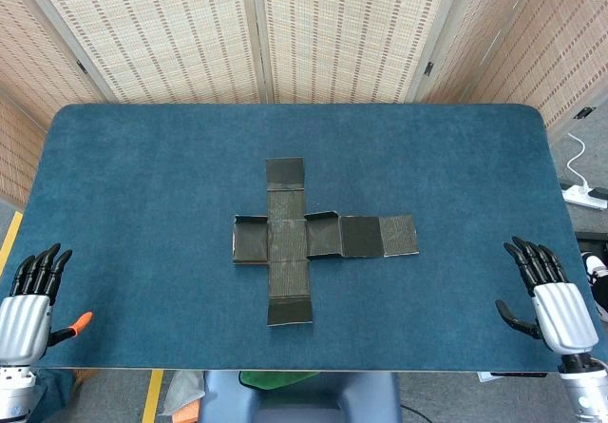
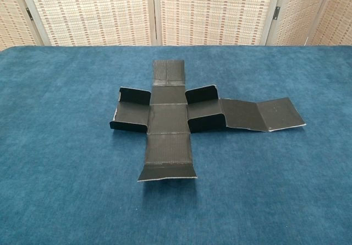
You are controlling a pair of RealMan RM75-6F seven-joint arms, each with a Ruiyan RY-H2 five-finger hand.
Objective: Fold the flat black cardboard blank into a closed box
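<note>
The black cardboard blank (image 1: 304,239) lies unfolded as a cross in the middle of the blue table (image 1: 142,185). Its long arm reaches right, and small side flaps stand partly raised in the chest view around the blank's centre panel (image 2: 168,118). My left hand (image 1: 28,299) hovers at the table's near left edge, fingers spread, holding nothing. My right hand (image 1: 551,299) hovers at the near right edge, fingers also spread and empty. Both hands are far from the blank and neither shows in the chest view.
Woven folding screens (image 1: 256,33) stand behind the table. A white power strip (image 1: 584,195) lies on the floor at the right. The table's near edge (image 1: 304,368) runs just below the hands.
</note>
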